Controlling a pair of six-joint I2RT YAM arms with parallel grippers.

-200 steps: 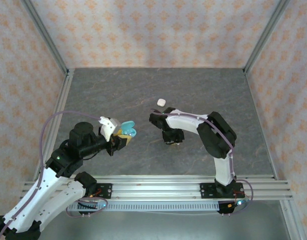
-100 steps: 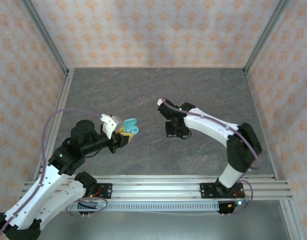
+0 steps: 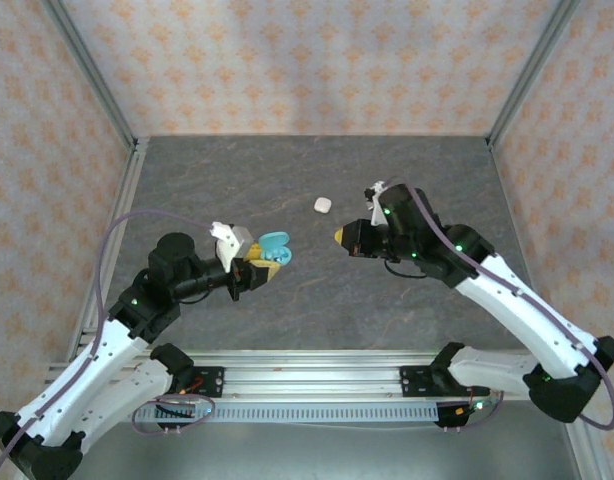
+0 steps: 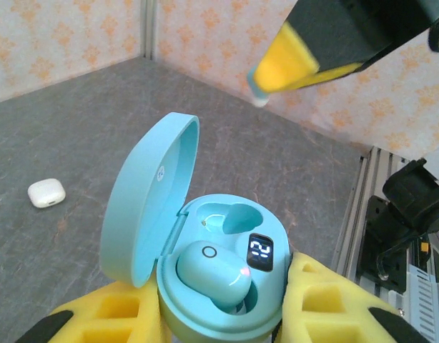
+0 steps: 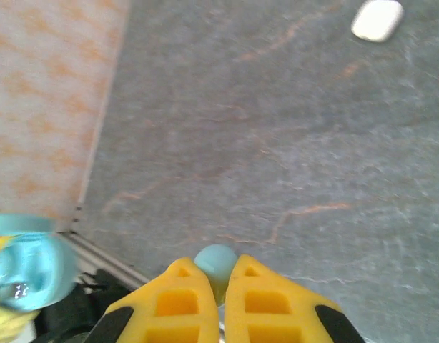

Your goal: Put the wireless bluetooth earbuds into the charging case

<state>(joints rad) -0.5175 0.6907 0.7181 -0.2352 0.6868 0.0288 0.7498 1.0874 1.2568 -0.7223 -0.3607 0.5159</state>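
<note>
Our right tool (image 5: 214,277) is clenched on a teal earbud (image 5: 214,261), which peeks out between the tips of its 2 yellow pads. From above, we see this tool raised over the bench (image 3: 287,170), right of centre, with its tip turned to the left. Well apart to its left, our left tool (image 4: 223,304) grasps the teal charging case (image 4: 149,207) by its base between yellow pads, with the lid swung open and standing up on the left side. Inside the case, a second teal earbud (image 4: 212,273) sits in the near socket, the far socket (image 4: 230,218) is empty, and a small lit display (image 4: 259,249) shows at the right of the base. A white case (image 3: 322,204) lies on the bench farther back, between the 2 tools.
</note>
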